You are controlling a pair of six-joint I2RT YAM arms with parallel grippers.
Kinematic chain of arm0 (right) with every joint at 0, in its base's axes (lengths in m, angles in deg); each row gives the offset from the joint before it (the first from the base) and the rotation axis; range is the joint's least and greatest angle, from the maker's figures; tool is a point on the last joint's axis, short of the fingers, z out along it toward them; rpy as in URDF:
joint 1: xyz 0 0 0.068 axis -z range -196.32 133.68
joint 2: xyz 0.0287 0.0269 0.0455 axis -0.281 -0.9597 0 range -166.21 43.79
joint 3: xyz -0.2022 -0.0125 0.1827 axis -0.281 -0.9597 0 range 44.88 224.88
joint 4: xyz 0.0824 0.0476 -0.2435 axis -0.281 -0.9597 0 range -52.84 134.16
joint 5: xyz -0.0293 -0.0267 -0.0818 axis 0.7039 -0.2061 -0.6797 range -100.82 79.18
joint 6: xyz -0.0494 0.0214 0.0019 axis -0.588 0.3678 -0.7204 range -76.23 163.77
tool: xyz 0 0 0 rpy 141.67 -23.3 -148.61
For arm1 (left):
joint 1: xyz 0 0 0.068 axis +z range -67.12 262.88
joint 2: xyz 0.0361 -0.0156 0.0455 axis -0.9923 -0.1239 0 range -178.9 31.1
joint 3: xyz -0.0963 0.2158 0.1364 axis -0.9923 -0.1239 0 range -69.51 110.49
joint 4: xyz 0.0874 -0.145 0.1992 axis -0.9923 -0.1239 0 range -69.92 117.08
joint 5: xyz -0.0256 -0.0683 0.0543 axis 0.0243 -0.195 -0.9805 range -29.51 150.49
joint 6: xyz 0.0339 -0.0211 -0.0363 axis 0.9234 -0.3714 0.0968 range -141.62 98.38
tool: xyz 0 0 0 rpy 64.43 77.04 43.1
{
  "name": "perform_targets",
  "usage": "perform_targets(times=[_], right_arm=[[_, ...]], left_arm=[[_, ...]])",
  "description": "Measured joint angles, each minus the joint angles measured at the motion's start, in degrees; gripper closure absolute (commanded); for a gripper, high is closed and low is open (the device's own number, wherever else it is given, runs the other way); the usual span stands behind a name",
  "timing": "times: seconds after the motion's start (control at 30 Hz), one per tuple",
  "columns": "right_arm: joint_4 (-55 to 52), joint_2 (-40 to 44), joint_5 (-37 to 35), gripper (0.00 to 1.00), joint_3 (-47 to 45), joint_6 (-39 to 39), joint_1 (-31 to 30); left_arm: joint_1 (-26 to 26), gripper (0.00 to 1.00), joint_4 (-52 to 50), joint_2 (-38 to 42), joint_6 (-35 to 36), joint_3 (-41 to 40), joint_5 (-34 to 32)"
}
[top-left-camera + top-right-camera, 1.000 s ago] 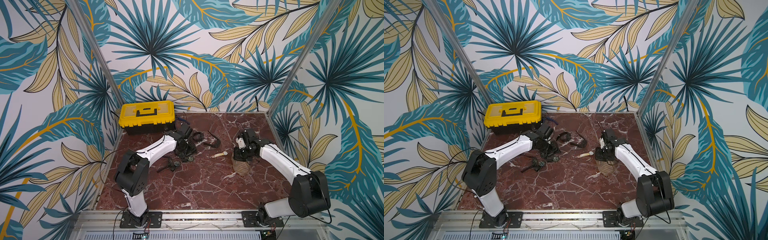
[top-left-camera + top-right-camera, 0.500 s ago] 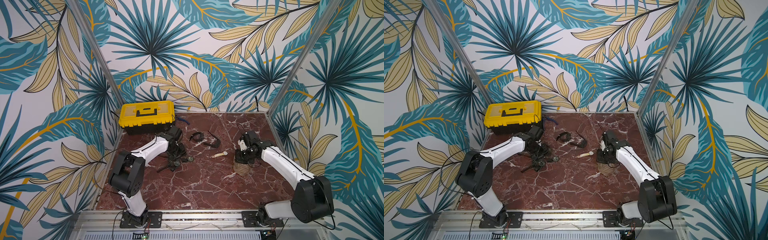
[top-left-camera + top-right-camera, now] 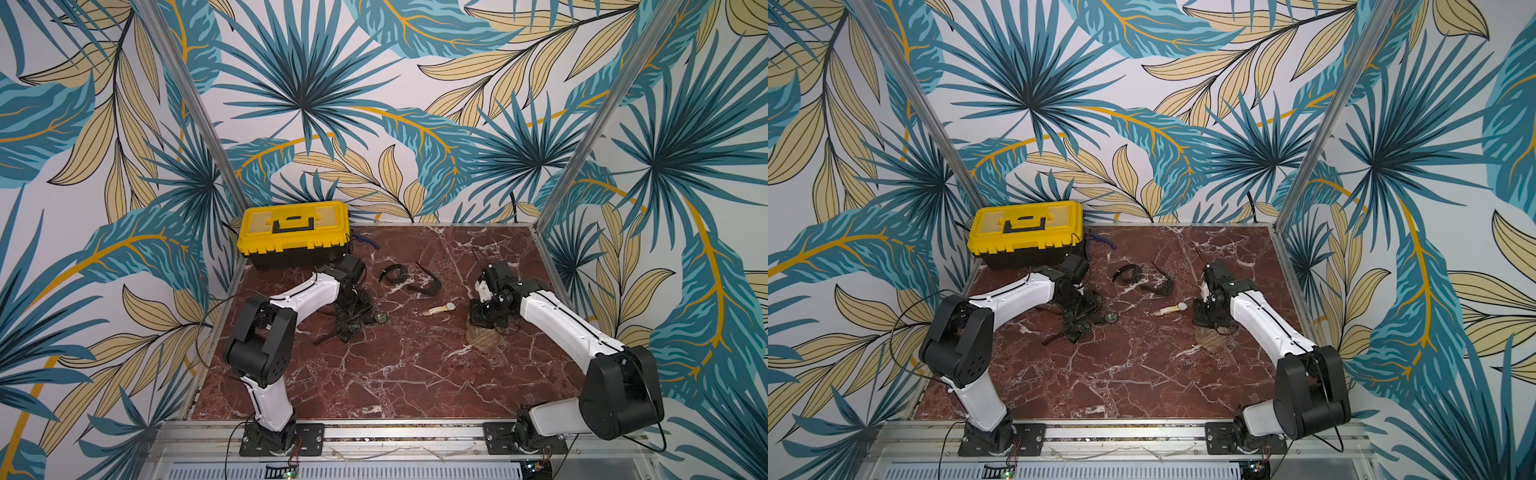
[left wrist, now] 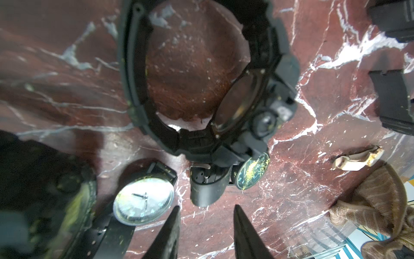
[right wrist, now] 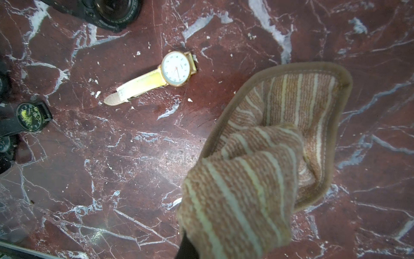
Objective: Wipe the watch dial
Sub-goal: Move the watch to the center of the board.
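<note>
Several black watches lie in a heap (image 3: 351, 320) at the left middle of the marble table. In the left wrist view a silver-dial watch (image 4: 143, 204) and a small dark dial smeared with yellow grime (image 4: 252, 171) lie just beyond my left gripper (image 4: 207, 215). That gripper is open, with only bare marble between its fingers. A cream-strapped watch with a white dial (image 5: 175, 68) lies apart, mid-table. My right gripper (image 3: 484, 320) is shut on a brown striped cloth (image 5: 264, 157) that hangs down to the table right of that watch.
A yellow toolbox (image 3: 293, 228) stands at the back left corner. Two black watches lie behind the middle. Metal frame posts and patterned walls close in the table on three sides.
My left arm has moved slightly left and down over the heap of black watches, and its jaws have narrowed. The right arm has shifted slightly, still holding the cloth.
</note>
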Motion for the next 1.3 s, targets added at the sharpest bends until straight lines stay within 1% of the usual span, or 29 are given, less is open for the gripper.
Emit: perform_targets(times=[0.2,0.6,0.7,1.0,1.17,1.3], right_arm=[[0.00,-0.31,0.00,1.00,0.00,0.00,0.00],[0.22,-0.92,0.02,1.00,0.00,0.00,0.00],[0.22,-1.38,0.02,1.00,0.00,0.00,0.00],[0.22,-1.66,0.02,1.00,0.00,0.00,0.00],[0.20,-1.64,0.02,1.00,0.00,-0.02,0.00],[0.15,-0.85,-0.24,1.00,-0.28,-0.02,0.00]], left_arm=[[-0.04,0.69,0.02,-2.27,0.31,0.04,0.15],[-0.44,0.69,-0.02,-5.01,0.68,1.14,0.26],[-0.46,0.73,0.04,-5.03,1.11,1.90,0.11],[-0.76,0.90,-0.02,-6.40,1.81,2.97,0.33],[-2.12,0.99,0.07,-6.40,2.29,3.02,0.85],[-4.68,1.00,0.04,-6.40,2.47,3.19,1.92]])
